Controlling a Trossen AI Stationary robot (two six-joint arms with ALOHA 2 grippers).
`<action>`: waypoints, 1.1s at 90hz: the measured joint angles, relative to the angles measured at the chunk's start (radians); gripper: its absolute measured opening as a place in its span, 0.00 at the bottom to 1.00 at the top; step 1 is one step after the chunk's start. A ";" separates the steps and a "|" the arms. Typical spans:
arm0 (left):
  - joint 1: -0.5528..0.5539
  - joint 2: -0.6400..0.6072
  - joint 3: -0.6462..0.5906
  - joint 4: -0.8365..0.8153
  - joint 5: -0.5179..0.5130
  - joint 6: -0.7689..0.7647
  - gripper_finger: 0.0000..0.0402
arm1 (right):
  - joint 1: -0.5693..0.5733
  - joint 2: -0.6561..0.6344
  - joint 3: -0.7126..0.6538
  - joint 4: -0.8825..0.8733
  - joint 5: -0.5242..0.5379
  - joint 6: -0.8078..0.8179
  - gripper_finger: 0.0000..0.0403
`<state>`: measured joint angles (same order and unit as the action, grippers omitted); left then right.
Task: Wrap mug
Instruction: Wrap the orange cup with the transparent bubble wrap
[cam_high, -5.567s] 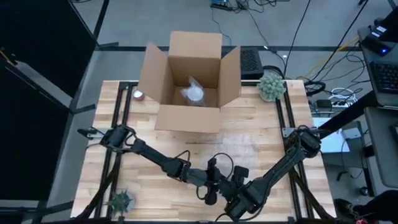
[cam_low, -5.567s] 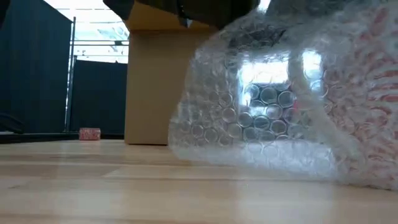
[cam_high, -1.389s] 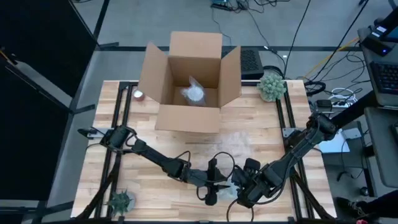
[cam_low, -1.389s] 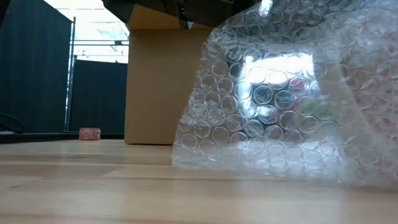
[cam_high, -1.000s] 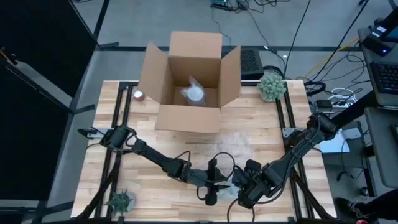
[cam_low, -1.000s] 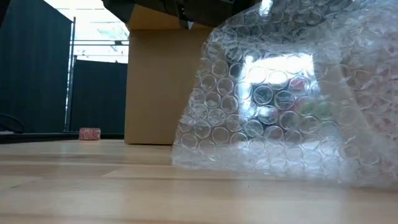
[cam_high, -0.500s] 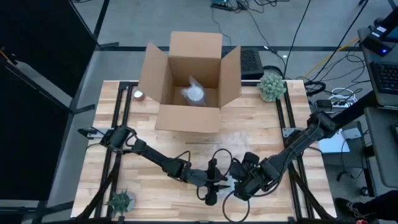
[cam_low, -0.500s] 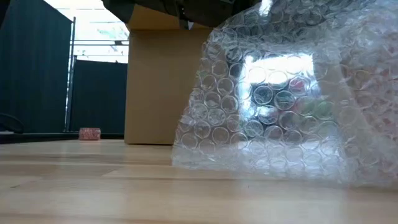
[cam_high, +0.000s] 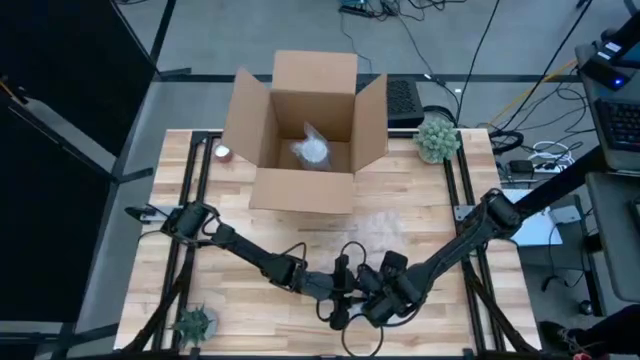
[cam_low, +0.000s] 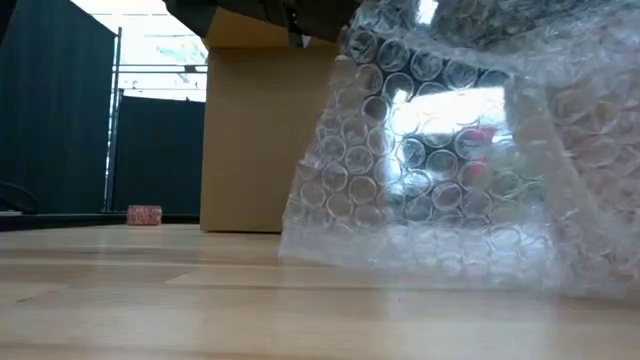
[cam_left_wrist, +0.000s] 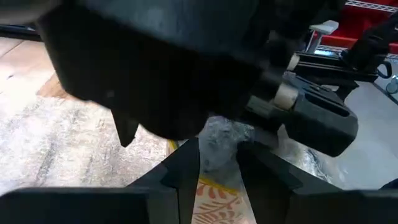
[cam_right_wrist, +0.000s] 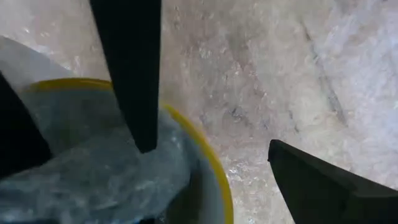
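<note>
Mug (cam_right_wrist: 186, 168), yellow-rimmed, sits at the table's (cam_high: 200, 250) near edge, swathed in bubble wrap (cam_low: 450, 180). Left claw (cam_left_wrist: 217, 162) pinches a fold of wrap, apparently pinning it. Right claw (cam_right_wrist: 211, 149) spread wide at the rim, probably tucking wrap inside.

Mug (cam_right_wrist: 186, 155): yellow rim, leaf-patterned side in red/orange on pale ground; sat near the table's front edge, midway across. Bubble wrap (cam_low: 450, 170), clear, lay draped over and around it in a loose mound resting on the tabletop; some wrap was tucked into the mug's mouth.
</note>
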<state>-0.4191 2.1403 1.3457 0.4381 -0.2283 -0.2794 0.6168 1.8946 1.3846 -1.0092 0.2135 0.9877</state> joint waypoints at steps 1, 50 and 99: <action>0.000 0.000 0.000 0.000 0.000 0.000 0.26 | -0.001 0.000 0.000 0.000 -0.004 -0.004 0.65; 0.000 0.000 0.000 0.001 0.002 0.000 0.26 | -0.005 -0.260 -0.002 -0.018 0.047 0.039 0.65; 0.000 0.000 0.000 -0.005 0.005 0.009 0.26 | -0.011 0.008 0.002 0.047 -0.063 -0.052 0.65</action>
<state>-0.4194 2.1403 1.3457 0.4335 -0.2233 -0.2702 0.6057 1.9029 1.3868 -0.9623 0.1508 0.9354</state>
